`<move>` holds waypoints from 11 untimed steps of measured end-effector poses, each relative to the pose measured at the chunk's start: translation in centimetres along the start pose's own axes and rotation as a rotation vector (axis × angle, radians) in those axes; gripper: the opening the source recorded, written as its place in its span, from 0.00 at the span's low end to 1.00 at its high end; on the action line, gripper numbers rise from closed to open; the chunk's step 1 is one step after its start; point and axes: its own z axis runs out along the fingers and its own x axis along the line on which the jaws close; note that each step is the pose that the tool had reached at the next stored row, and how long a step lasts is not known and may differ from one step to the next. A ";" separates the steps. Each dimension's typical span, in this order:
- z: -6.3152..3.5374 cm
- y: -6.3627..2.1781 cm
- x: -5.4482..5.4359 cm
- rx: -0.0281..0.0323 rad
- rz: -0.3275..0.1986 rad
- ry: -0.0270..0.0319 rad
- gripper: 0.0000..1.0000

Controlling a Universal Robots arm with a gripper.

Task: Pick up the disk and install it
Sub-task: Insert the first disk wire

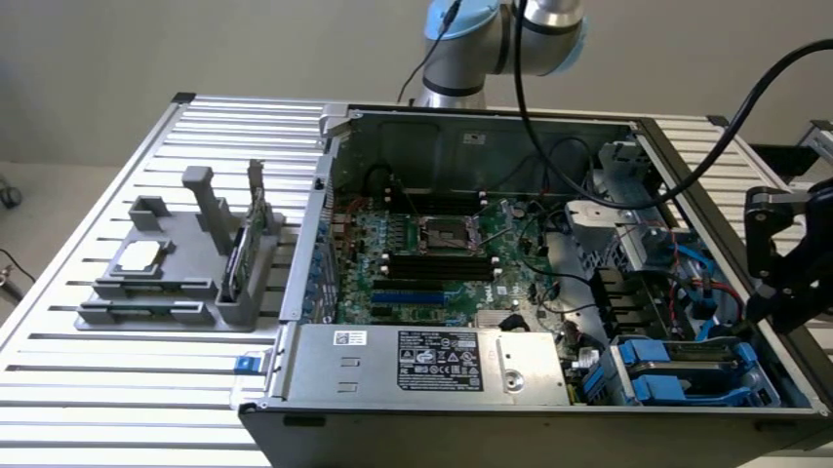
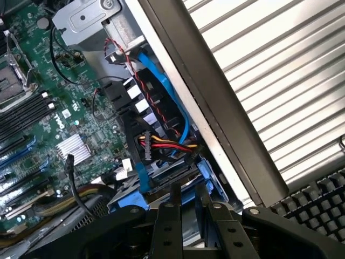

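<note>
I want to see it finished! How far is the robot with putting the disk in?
Looks done: the flat silver-grey disk with blue plastic rails seems to sit in the grey computer case's bay. In hand: the black gripper hovers above it. Left: unclear if seated.

**Bench surface and what rests on it**

Support: slatted aluminium table [image 1: 117,390], with bare slats showing on both sides of the load.

- Open desktop computer case [image 1: 521,429] lies flat on the slats. The gripper [image 1: 781,268] hangs over its side wall by the drive bays.
- Grey parts fixture [image 1: 131,317] stands on the slats well apart from the gripper, on the far side of the case from it.
- Black keyboard [image 2: 318,208] is near the gripper, just beyond that same case wall. Whether it contacts the slats cannot be told.
</note>
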 end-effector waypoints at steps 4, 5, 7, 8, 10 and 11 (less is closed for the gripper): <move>0.13 -0.06 0.0 -0.0012 0.044 -0.0018 0.25; 0.16 -0.08 0.0 -0.0016 0.056 -0.0022 0.25; 0.23 -0.11 -0.1 -0.0021 0.078 -0.0032 0.25; 0.27 -0.12 -0.1 -0.0025 0.090 -0.0036 0.25; 0.37 -0.15 -0.1 -0.0032 0.114 -0.0046 0.25; 0.42 -0.16 -0.1 -0.0034 0.127 -0.0052 0.25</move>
